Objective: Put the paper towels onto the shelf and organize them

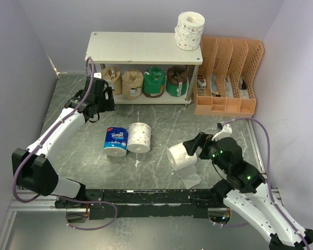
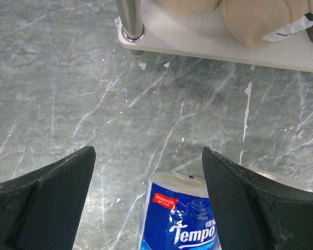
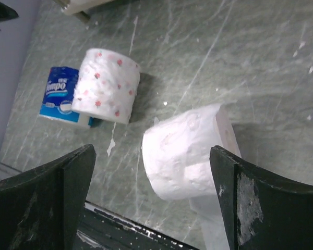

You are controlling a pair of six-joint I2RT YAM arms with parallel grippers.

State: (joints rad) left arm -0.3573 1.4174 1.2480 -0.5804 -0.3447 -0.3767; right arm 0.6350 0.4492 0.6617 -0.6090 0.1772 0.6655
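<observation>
The shelf (image 1: 141,48) stands at the back. Its lower tier holds two tan rolls (image 1: 112,79), a green roll (image 1: 154,82) and a dark brown roll (image 1: 176,80). A dotted white roll (image 1: 189,30) stands on the top board's right end. On the table lie a blue-wrapped roll (image 1: 116,141), a dotted roll (image 1: 139,137) and a plain white roll (image 1: 182,157) with a loose tail. My left gripper (image 1: 101,104) is open and empty near the shelf's left post (image 2: 129,18), with the blue roll (image 2: 180,219) below it. My right gripper (image 3: 152,152) is open, its fingers above the plain roll (image 3: 190,153).
An orange slotted file organizer (image 1: 228,75) stands right of the shelf. Grey walls close in the left, back and right. A black rail (image 1: 156,197) runs along the near edge. Torn paper scraps (image 1: 136,163) lie on the marbled table.
</observation>
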